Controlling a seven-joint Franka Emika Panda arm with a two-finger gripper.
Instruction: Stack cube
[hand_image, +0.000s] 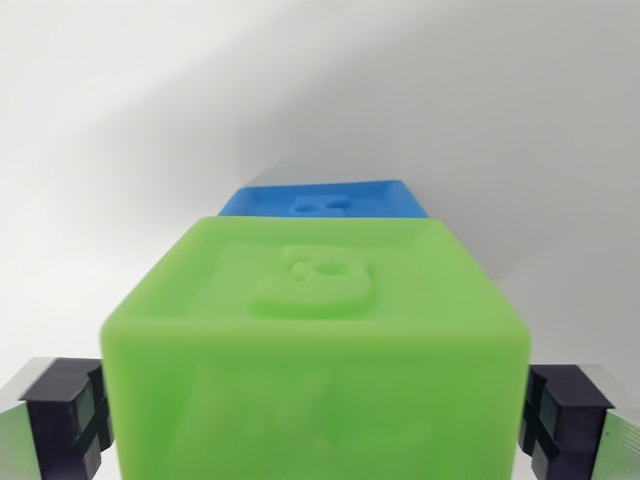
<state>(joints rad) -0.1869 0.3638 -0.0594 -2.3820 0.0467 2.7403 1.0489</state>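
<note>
The gripper (318, 415) clamps the green cube (315, 350) between its fingers; a blue cube (325, 200) lies just beyond it.

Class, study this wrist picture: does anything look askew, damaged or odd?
Nothing stands out. The green cube sits squarely between the gripper fingers, undamaged, and the blue cube lies straight beyond it.

Bright green cube (315, 340), close and slightly blurred, filling the lower middle of the wrist view, upright, top face framed by a raised border around an embossed letter. Just behind it, partly hidden, blue cube (325, 199) with similar embossed top.
</note>
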